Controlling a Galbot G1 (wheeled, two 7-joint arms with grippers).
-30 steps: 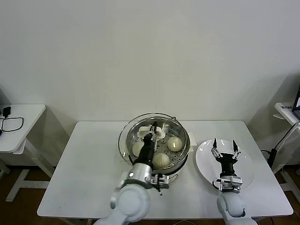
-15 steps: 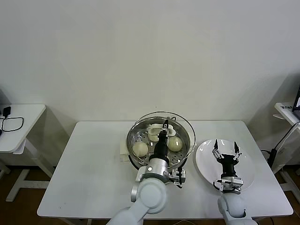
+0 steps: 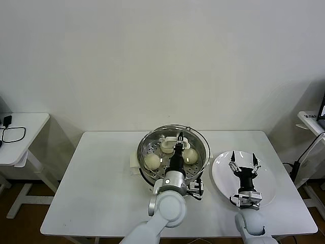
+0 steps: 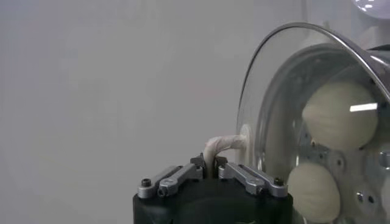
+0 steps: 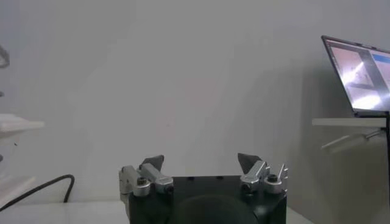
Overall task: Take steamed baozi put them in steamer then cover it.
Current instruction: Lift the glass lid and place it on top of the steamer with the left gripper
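The left end effector (image 3: 179,138) is clamped tight on the white oblong handle (image 4: 224,143) of the clear glass cover (image 3: 173,137); in the left wrist view its 2 fingers (image 4: 201,162) pinch that handle from both sides. The cover hangs from this end effector directly over the stainless-steel steamer (image 3: 147,175), nearly matching its rim; whether it touches the rim cannot be told.

Beneath the glass, on the steamer's perforated tray, lie the steamed baozi. 3 show in the head view: 1 (image 3: 151,161) to the left of the left end effector, 1 (image 3: 190,156) just to its right, and 1 (image 3: 166,147) partly hidden beside the handle. A 4th cannot be made out, as the arm covers part of the tray.

The right end effector (image 3: 242,160) hovers well to the right of the left one, over a flat white plate (image 3: 266,189), its 2 fingers (image 5: 152,164) spread wide with nothing between them.

Steamer and plate both stand on the white surface (image 3: 96,183). 1 cover, 1 steamer, 1 plate.
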